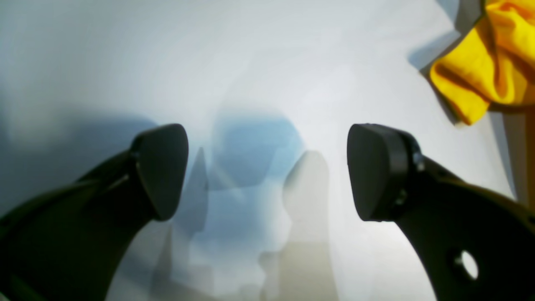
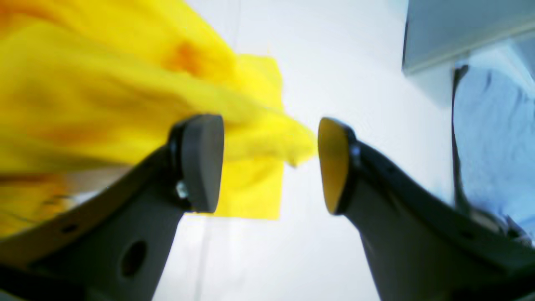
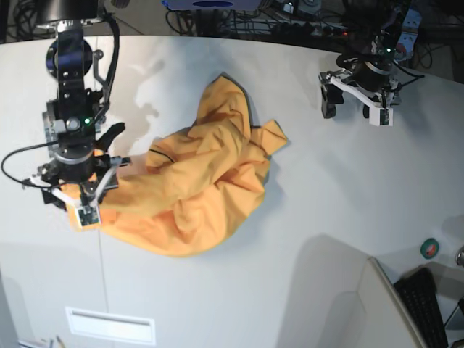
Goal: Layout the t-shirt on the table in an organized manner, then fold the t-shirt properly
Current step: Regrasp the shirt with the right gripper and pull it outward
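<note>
T-shirt point(image 3: 196, 188) bunched mid-worktop point(image 3: 326, 217). Right end effector point(image 2: 271, 163) spread, fabric edge between its pads, not pinched; left end effector point(image 1: 267, 171) spread, empty, well clear. Risk: hem slips out, or right grabs several layers.

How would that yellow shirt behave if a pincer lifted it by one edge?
Probably floppy: the shirt lies crumpled in soft folds on the table. It would likely drape and trail, since a loose flap sags between the right pincer's open jaws. It looks light.

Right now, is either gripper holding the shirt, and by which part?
Neither. The left gripper is open over bare table; the right gripper is open, t-shirt edge loose between its jaws.
</note>
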You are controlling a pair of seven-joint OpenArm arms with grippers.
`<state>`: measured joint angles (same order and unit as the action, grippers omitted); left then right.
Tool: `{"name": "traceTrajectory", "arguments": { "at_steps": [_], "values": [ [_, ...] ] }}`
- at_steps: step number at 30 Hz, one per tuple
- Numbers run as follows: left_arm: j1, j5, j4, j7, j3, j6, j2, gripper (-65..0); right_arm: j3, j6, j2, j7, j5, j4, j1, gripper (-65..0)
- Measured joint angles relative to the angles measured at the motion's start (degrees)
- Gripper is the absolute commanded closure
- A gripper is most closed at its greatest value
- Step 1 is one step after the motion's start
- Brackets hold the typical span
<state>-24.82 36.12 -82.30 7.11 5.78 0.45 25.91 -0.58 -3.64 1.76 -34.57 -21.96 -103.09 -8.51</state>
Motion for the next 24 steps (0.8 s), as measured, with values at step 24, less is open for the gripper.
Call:
{"name": "traceTrajectory", "arguments": {
  "at_steps": [24],
  "values": [
    [-0.39, -0.02, 0.07, -0.07, 0.02, 0.02, 0.0, -56.9, -25.18, 0.66, -7.63, -6.78, 0.11, 17.18, 14.19, -33.8]
  ]
}}
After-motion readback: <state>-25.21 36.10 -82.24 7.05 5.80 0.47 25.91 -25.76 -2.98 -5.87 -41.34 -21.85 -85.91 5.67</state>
